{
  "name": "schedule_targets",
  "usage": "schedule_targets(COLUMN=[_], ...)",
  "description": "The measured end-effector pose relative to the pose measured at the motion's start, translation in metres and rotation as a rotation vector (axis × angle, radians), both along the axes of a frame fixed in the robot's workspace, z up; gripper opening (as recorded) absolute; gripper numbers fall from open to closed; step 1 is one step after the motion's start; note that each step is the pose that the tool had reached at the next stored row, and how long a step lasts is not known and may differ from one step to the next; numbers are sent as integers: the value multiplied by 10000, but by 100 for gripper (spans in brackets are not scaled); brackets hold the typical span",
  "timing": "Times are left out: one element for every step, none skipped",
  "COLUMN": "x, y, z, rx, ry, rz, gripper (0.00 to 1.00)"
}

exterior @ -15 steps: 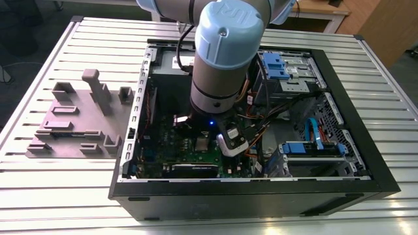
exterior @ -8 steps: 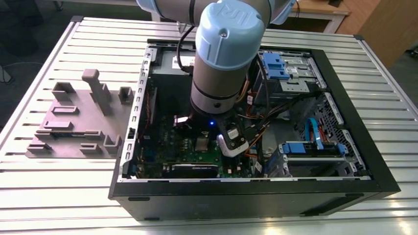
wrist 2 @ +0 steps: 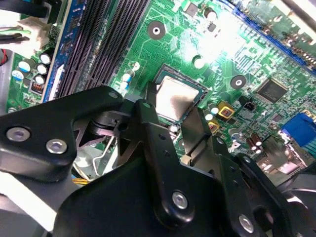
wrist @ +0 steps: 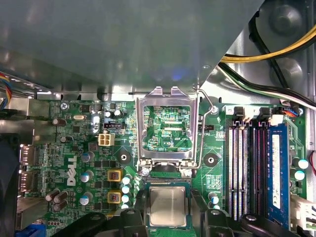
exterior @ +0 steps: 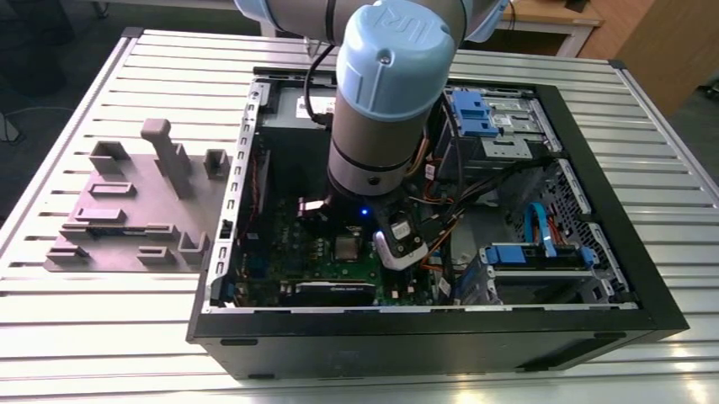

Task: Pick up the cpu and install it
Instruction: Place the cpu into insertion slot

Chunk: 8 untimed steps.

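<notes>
- Open computer case [exterior: 450,337] on a slatted metal table [exterior: 113,328], with a robot arm [exterior: 388,101] reaching down into it above a green circuit board [wrist: 74,148].
- Processor chip [wrist: 167,206], small, square and silver-topped, lying flat inside the dark socket [wrist 2: 185,77] on that board, apparently already set in place.
- Hinged metal frame [wrist: 168,96] just beside the socket, swung up and open, not yet closed over the processor chip.
- Likely hazard: a finger catching one edge of the processor chip and tipping or lifting it out of its seat, through any sideways drift this close in.
- Further hazard, as a judgement: bent contacts under the processor chip from downward pressure on a crooked seat, with little margin inside such a snug socket.
- Also possible: a knock against the open frame, standing so near the fingers.
- Gripper [wrist: 168,200] low over the socket, seen in both wrist views [wrist 2: 170,111], straddling the processor chip.
- Black fingers [wrist 2: 148,128] spread slightly wider than the processor chip, one on each side; in the first wrist view a thin strip of dark socket rim shows between the chip and each finger.
- Nothing pinched, by the look of it: no grip on the processor chip, at most a light touch at one edge, too close to settle.
</notes>
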State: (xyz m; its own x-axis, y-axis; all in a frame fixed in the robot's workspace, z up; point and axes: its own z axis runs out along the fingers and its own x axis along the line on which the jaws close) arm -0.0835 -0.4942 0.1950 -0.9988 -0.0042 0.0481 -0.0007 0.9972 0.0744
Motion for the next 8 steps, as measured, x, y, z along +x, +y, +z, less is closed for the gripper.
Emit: schedule_targets(x=[0, 0, 0, 0, 0, 0, 0, 0], y=[0, 0, 0, 0, 0, 0, 0, 0], z=[0, 0, 0, 0, 0, 0, 0, 0], rx=[0, 0, -1, 0, 0, 0, 0, 0], ry=[0, 0, 0, 0, -1, 0, 0, 0], rz=[0, 0, 1, 7, 12, 13, 14, 14], gripper=[47, 47, 47, 47, 47, 47, 49, 49])
